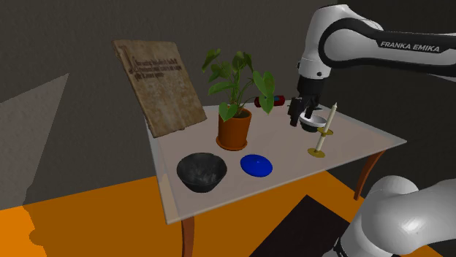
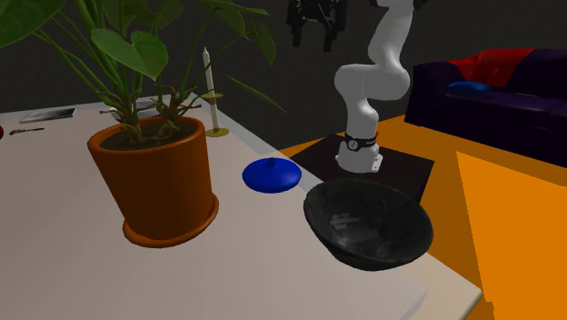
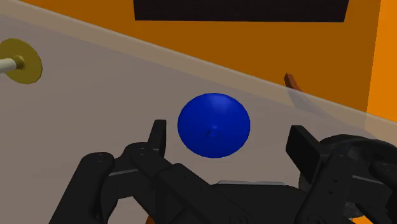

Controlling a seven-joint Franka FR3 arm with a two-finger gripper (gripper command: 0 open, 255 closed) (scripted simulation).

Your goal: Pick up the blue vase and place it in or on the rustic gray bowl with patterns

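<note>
The gripper (image 3: pixel 228 132) is held spread and empty, apparently high, apart from the pot (image 1: pixel 234 131). The vase (image 1: pixel 256 166) is seen on the worktop (image 1: pixel 351 139) just beside the pot, with the bowl (image 1: pixel 201 172) near.

smooth matt blue vase (image 1: pixel 256 166), dark mottled glossy bowl (image 1: pixel 201 172), terracotta-looking pot (image 1: pixel 234 130), brass-coloured candlestick (image 1: pixel 318 150)

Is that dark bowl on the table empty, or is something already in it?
Empty. The dark bowl shows a bare inside, and the blue vase sits on the table beside it, apart.
</note>
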